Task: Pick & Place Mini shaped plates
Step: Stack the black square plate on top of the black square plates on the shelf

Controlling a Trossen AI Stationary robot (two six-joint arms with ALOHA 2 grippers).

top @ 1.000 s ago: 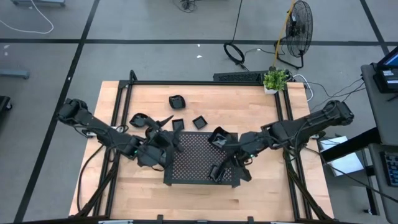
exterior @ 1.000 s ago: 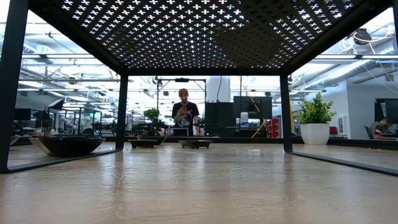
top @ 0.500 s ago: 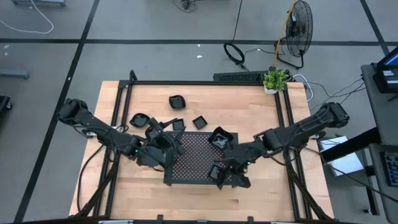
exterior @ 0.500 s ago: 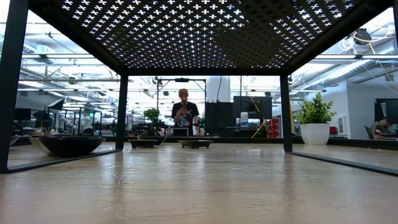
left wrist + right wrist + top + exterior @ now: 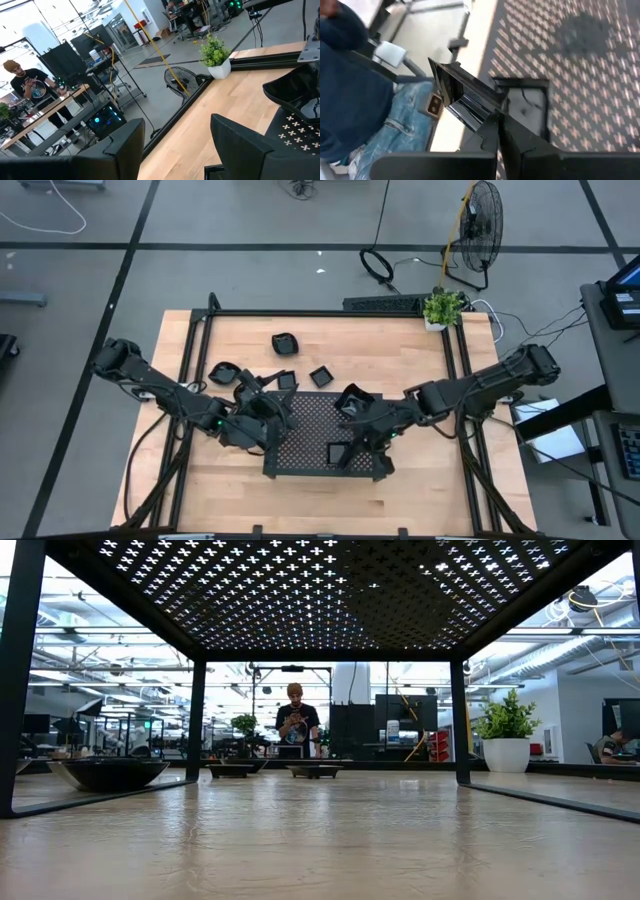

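— Where was the left claw (image 5: pixel 270 418)?

— At the left edge of the large dark perforated rectangular tray (image 5: pixel 310 425). Its fingers were part open and it held nothing.

— And the plates not yet placed?

— A loose group of small glossy black dishes (image 5: pixel 286 380) lay on the pale wooden bench (image 5: pixel 400 345), just to the far side of that claw. One more dish sat alone, farther off toward the far edge. The left arm was clearly the nearer one to them. I'd judge its next reach would run away from the near edge, toward the far side.

— What was on the tray itself?

— An angular glossy black dish (image 5: pixel 352 400) rested at its far right corner. A small glossy black square dish (image 5: pixel 337 452) was at the near side, right of the middle.

— Was the right claw (image 5: pixel 352 445) on that square one?

— No. Its fingers were pressed together on another small black dish, held above the tray, and the arm came in from the right. The square one lay to the left of the claw, over the perforated top. It was already resting flat.

— So which relation mattered most?

— Probably the height of the held dish over the tray, since letting go depended on it.
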